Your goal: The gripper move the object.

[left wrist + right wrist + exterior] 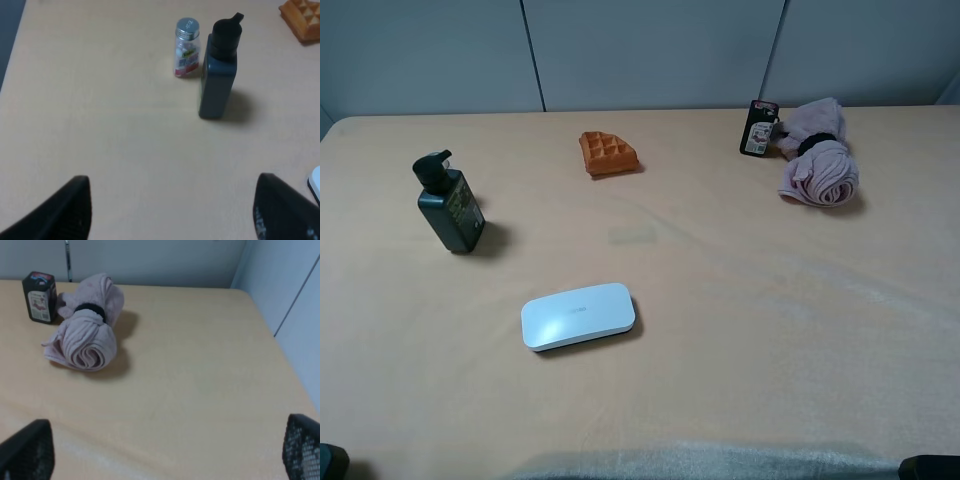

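Left wrist view alone reveals a small clear silver-capped jar [187, 48], hidden overhead behind the dark green pump bottle [450, 205]. Both grippers, left [172, 210] and right [165, 452], are spread wide and cut off, well apart from the dusty-pink rolled cloth towel [85, 322].

Left tool [170, 210] and right tool [165, 450], fingers wide apart, empty

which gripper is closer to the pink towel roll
Right. The right gripper faces the pink towel roll across bare table on the right side. The left gripper sits on the far left, facing the dark pump bottle instead.
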You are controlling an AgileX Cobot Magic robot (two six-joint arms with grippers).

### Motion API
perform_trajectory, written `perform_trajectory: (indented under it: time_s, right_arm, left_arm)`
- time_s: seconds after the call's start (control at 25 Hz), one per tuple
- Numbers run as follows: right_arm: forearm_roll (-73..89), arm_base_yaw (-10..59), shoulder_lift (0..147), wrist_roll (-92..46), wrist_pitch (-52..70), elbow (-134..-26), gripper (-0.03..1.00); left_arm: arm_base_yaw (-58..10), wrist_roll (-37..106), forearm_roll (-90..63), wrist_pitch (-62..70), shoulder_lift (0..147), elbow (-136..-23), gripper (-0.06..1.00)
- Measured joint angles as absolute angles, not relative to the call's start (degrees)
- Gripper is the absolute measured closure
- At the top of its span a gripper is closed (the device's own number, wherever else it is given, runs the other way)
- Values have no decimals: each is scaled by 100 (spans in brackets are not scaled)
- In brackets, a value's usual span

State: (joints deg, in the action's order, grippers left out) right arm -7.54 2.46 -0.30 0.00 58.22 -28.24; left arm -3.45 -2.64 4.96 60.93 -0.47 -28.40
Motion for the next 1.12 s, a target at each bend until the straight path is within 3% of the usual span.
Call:
perform_trajectory:
  time_s: [1.12]
  right_arm:
    - [-754,246,-30,0,5856,-2824,27]
  left_arm:
    - [-345,-264,496,6093,-47,-2840,21]
